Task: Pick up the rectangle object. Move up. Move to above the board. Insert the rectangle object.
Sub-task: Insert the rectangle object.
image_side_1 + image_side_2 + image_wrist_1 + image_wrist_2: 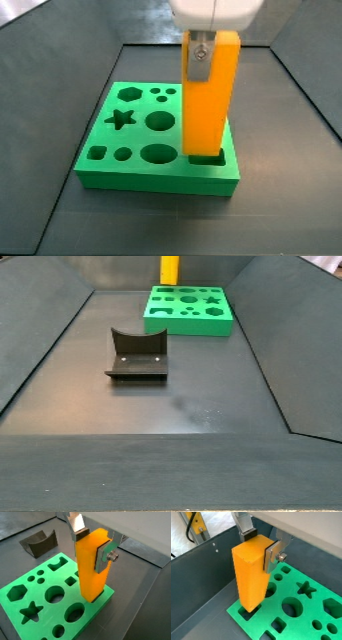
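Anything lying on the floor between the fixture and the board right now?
Nothing: in a side view the stretch of floor between the fixture and the board is bare. The gripper holds the rectangle object upright at the board.

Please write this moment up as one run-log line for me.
phase: insert | gripper: shut on orange block, over board corner | block: upright, lower end at the slot in green board | fixture: apart, untouched

Dark fixture [138, 353] upright on grey floor [201, 406], well apart from slab; notch perhaps curved.
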Tool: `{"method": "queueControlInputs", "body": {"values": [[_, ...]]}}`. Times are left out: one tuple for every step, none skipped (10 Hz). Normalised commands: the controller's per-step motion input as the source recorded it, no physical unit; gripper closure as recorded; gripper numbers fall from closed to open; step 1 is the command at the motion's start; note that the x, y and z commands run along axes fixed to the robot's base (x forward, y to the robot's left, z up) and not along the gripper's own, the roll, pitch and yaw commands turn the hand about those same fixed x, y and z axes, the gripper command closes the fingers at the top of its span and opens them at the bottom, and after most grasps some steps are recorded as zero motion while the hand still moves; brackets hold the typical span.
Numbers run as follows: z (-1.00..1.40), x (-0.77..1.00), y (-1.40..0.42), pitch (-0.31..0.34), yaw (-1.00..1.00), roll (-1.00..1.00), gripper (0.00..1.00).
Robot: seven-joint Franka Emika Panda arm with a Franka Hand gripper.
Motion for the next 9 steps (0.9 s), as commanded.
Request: {"method": "queueControlInputs", "body": {"values": [[-0.15, 0.18, 0.00, 0.000, 0.13, 0.03, 1.00], [-0.12, 0.17, 0.00, 0.000, 0.12, 0.01, 1.00], [-0.12, 0.21, 0.12, 0.000, 0.24, 0.00, 1.00], [-0.03, 0.00, 0.00, 0.000, 0.13, 0.00, 1.00], [-0.03, 0.00, 0.00, 0.000, 0.01, 0.00, 1.00], [-0.11, 0.17, 0.00, 0.000, 0.05, 0.03, 1.00], [-0.08, 0.21, 0.00, 0.000, 0.00, 0.03, 1.00], [-0.10, 0.19, 0.00, 0.000, 0.03, 0.04, 1.00], [-0.03, 0.11, -0.01, 0.000, 0.01, 0.03, 1.00]]}}
